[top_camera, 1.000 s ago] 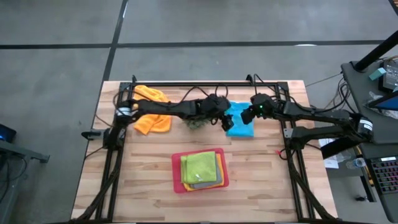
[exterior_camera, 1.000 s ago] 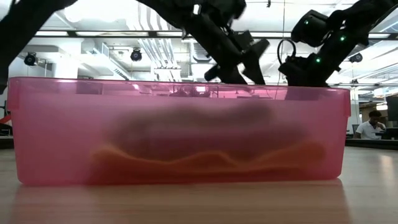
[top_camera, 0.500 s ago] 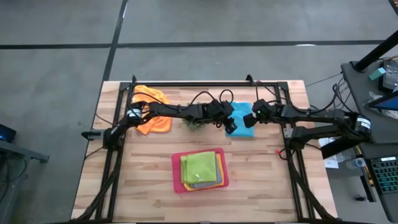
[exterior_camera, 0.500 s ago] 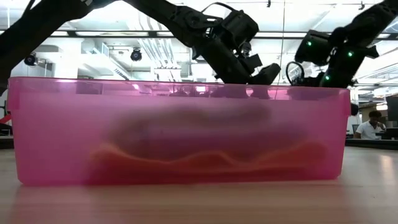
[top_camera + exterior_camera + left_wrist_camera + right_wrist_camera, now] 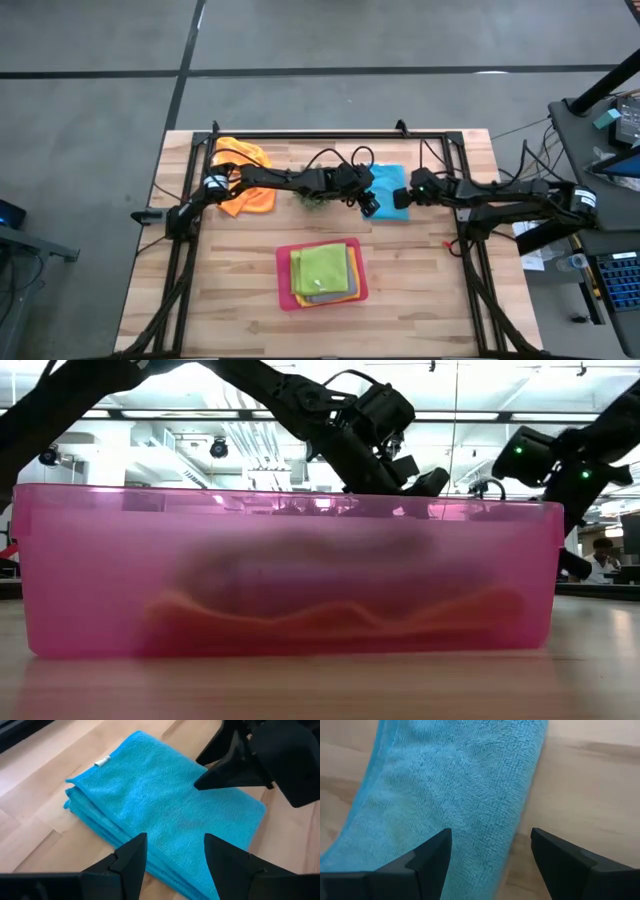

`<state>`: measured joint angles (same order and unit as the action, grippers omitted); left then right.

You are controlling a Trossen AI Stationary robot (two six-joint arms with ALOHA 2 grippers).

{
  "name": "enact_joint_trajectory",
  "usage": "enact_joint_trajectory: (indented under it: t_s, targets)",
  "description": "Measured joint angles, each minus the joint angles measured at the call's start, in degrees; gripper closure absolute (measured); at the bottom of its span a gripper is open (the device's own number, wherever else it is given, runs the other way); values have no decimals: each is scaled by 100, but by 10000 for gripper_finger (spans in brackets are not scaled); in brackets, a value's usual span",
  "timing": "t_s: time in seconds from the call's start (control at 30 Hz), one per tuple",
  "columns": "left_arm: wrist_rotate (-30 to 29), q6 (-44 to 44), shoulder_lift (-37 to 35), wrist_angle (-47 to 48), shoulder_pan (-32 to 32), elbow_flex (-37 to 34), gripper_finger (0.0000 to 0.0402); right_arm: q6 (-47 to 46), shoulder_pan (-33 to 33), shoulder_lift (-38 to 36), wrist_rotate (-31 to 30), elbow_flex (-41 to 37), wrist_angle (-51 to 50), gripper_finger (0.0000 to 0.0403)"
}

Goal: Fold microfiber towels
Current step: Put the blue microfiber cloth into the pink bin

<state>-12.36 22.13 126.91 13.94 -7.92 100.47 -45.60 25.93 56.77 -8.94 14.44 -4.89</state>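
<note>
Scene: a wooden table (image 5: 230,290) seen from above, with two dark robot arms reaching toward each other across its far half.

Light blue towel (image 5: 388,182): folded into a thick rectangle, lying flat on the far side of the table, to the right of centre. It sits between the two grippers, probably so that both can reach an edge.

Left gripper (image 5: 172,851): low over the blue towel's left edge, fingers apart with the cloth showing between them, holding nothing. The open stance suits either a fresh pinch or a tidy-up of the fold.

Right gripper (image 5: 490,851): at the towel's right edge, fingers spread wide over cloth and bare wood, also holding nothing.

Orange towel (image 5: 243,175): crumpled and unfolded at the far left corner, beneath the left arm (seemingly the one cloth yet to be folded).

Pink tray (image 5: 284,290): near the front centre, holding a neat stack with the lime green towel (image 5: 322,268) on top; yellow, orange-toned and grey edges peek out beneath it. It looks like the collecting place for finished cloths.

Small green plant (image 5: 312,198): just left of the blue towel, partly hidden by the left arm.

Judged stage: the blue towel appears folded and may next be carried to the tray.
</note>
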Motion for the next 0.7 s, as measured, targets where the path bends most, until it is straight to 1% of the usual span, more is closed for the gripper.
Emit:
enact_joint_trajectory:
  t_s: [0.2, 0.33, 0.47, 0.57, 0.7]
  targets:
    - [-2, 8, 0, 3, -5, 0, 213, -167, 0, -2, 61, -361, 860, 140]
    - [-24, 9, 0, 2, -18, 0, 204, -175, 0, 0, 257, -366, 988, 140]
    - [-34, 7, 0, -33, -22, -2, 202, -124, 0, 44, 270, -294, 993, 140]
    - [-38, 6, 0, -29, -22, -2, 202, -105, 0, 231, 246, -248, 1028, 140]
    - [-42, 4, 0, -44, -22, -2, 202, 8, -2, 669, 249, -202, 1506, 140]
